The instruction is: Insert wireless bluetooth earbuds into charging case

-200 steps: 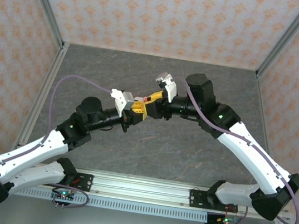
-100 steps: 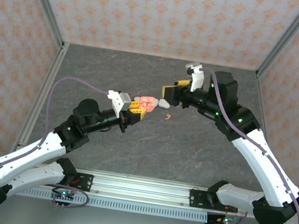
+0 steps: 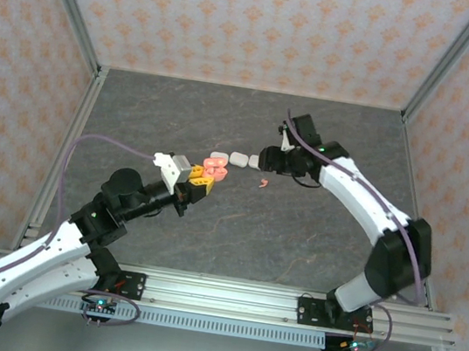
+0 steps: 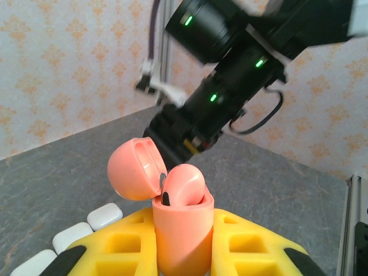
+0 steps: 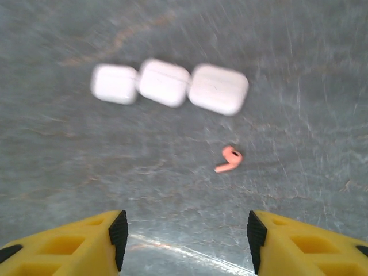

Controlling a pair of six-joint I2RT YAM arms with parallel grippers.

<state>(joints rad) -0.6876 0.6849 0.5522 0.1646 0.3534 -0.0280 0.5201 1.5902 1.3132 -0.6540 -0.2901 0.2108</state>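
1. The left gripper [image 4: 183, 253] is clamped on the pink charging case [image 4: 181, 227]. The case stands upright between the yellow fingers with its lid [image 4: 134, 169] hinged open. A rounded pink shape sits in the case mouth; it looks like one earbud already seated, though I cannot be sure.
2. A second ago both grippers were pressed together over the middle of the table [image 3: 296, 238]. Since then the left arm has drawn back toward its own near side, carrying the case along.
3. The right gripper [image 5: 184, 233] has swung away and now points down at the table. Its fingers stand apart with nothing between them.
4. A loose pink earbud [image 5: 229, 160] lies on the table just ahead of those fingers. So this earbud is not yet in the case, and picking it up is probably the next job.
5. Three white cases [image 5: 165, 82] sit in a row just beyond the earbud, near it but not touching, which crowds the far side.
6. Bare table lies on the earbud's near and right sides and between it and the held case. The patterned walls [image 3: 240, 17] stand well apart.
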